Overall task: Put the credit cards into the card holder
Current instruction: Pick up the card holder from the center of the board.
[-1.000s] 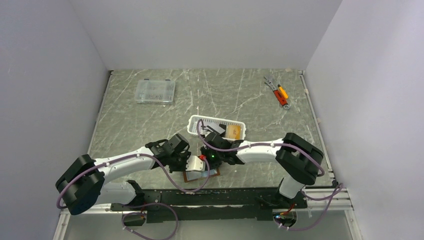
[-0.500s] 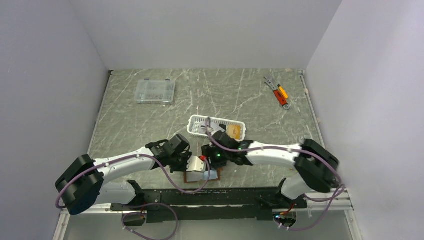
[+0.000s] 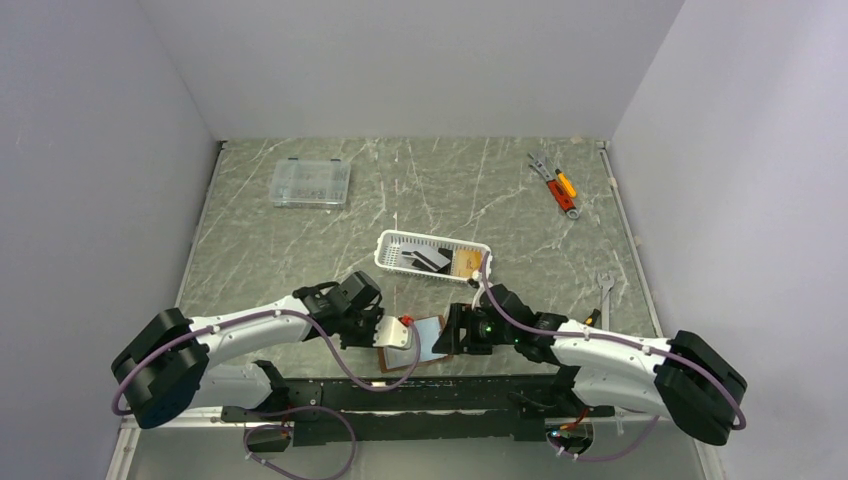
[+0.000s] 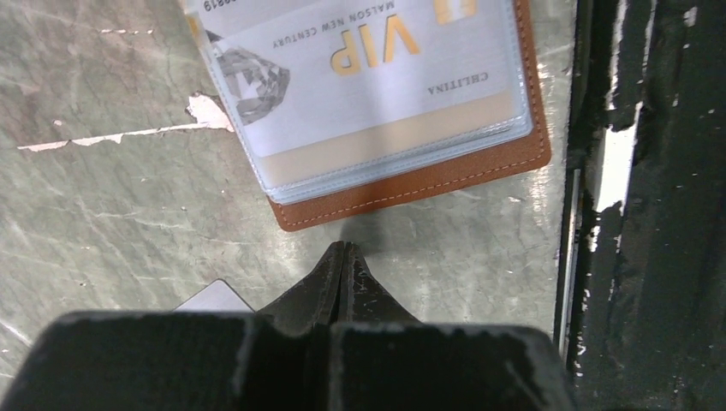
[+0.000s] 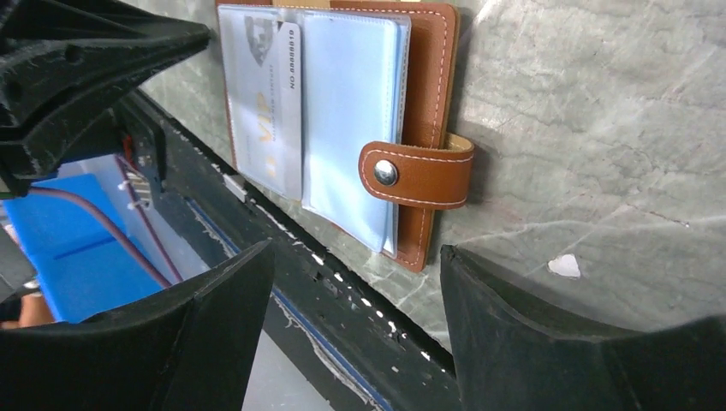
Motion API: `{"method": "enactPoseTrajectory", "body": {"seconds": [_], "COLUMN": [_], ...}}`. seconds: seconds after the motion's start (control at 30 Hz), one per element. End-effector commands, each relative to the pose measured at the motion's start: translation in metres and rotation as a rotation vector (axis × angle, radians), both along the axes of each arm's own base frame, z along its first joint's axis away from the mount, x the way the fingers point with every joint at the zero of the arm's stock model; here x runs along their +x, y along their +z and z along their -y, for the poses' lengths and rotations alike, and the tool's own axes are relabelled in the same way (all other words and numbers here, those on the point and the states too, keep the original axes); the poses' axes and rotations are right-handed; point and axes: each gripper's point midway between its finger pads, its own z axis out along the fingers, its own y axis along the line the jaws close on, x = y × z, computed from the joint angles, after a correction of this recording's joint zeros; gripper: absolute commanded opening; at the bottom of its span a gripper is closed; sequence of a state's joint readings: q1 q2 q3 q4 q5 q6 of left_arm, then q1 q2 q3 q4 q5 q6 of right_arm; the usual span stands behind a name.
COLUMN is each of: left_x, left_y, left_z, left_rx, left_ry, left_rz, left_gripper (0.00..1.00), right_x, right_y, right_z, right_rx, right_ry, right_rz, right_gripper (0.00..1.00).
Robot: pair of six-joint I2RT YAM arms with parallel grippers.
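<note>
The card holder (image 3: 410, 340) lies open on the bench (image 3: 300, 250), long span running L–R between both arms. The spare credit cards (image 3: 432, 259) sit in the white basket (image 3: 395, 262) just beyond it, so your next reach prob. goes that way. R gripper (image 5: 355, 257): jaws wide apart, empty, facing the holder's snap tab. L gripper (image 4: 344, 257): jaws pressed together, nothing btwn, just off its corner. Both wrist views show the VIP card (image 4: 368, 68) clearly sleeved.

We saw the card holder (image 5: 351, 111) lying open, a pale card (image 5: 265, 94) in its left sleeve. Our right gripper (image 5: 354, 248) stood spread wide beside it.
</note>
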State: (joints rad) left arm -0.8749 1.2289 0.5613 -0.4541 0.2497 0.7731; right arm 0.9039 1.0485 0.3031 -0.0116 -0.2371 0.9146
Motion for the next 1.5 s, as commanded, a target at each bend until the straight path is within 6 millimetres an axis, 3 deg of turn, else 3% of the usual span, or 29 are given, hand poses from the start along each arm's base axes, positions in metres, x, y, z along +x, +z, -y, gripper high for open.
{"method": "enactPoseTrajectory", "body": {"seconds": [0.0, 0.23, 0.57, 0.67, 0.77, 0.83, 0.97, 1.1, 1.2, 1.33, 1.47], "left_x": [-0.008, -0.018, -0.023, -0.022, -0.015, -0.007, 0.023, 0.066, 0.089, 0.093, 0.076], "left_y": [0.011, -0.003, -0.017, -0.014, -0.003, 0.008, 0.052, 0.101, 0.119, 0.119, 0.122], "left_z": [0.017, 0.030, 0.023, 0.023, 0.026, 0.028, 0.032, 0.025, 0.017, 0.010, 0.014], "left_rx": [-0.054, -0.012, 0.035, 0.029, 0.006, -0.026, -0.207, -0.443, -0.566, -0.630, -0.677], "left_ry": [-0.052, -0.127, -0.135, -0.134, -0.116, -0.084, 0.042, 0.196, 0.282, 0.298, 0.223], "left_rz": [-0.029, -0.020, -0.029, -0.023, -0.005, -0.018, -0.113, -0.202, -0.264, -0.378, -0.468], "left_gripper": [0.00, 0.00, 0.00, 0.00, 0.00, 0.00, 0.00, 0.01, 0.02, 0.02, 0.02], "right_x": [0.006, 0.006, 0.007, 0.013, 0.022, 0.027, 0.029, 0.021, 0.013, 0.000, -0.007], "right_y": [-0.003, -0.011, 0.005, 0.001, -0.002, 0.000, 0.024, 0.057, 0.088, 0.138, 0.183], "right_z": [0.004, -0.006, -0.024, -0.021, -0.016, -0.013, -0.022, -0.037, -0.046, -0.057, -0.066], "right_rx": [0.073, 0.183, 0.390, 0.338, 0.271, 0.225, 0.144, 0.100, 0.136, 0.263, 0.352], "right_ry": [-0.047, -0.029, -0.016, -0.039, -0.072, -0.087, -0.019, 0.077, 0.137, 0.212, 0.266], "right_rz": [-0.019, -0.083, -0.126, -0.106, -0.074, -0.044, 0.089, 0.202, 0.273, 0.373, 0.445], "right_gripper": [0.73, 0.67, 0.50, 0.35, 0.05, 0.00, 0.00, 0.00, 0.00, 0.00, 0.00]}}
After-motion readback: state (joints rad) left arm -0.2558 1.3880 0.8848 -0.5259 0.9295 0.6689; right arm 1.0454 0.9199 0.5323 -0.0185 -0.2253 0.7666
